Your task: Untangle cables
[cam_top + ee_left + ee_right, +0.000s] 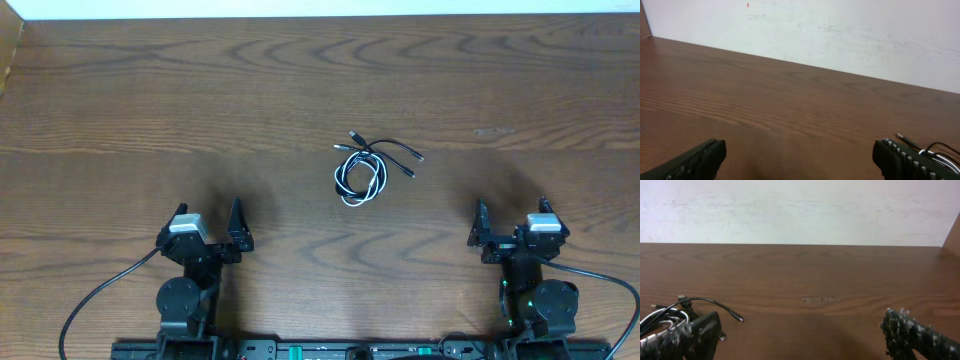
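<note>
the cables [362, 170] sit knotted on the table [120, 100], well apart from every edge. left gripper [210, 226] and right gripper [512, 222] gape wide, empty.

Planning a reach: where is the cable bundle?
In the overhead view, the cable bundle lies on the table slightly right of centre, ahead of and between left pincer and right pincer.

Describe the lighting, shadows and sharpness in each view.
Overhead: even light, two soft shadows on the brown wooden table; the tangle of thin black and white cables is small but sharp. Left wrist: slightly soft, the cables cut off at the lower right edge. Right wrist: bright pale wall, no glare on the wood, cables clear at lower left.
</note>
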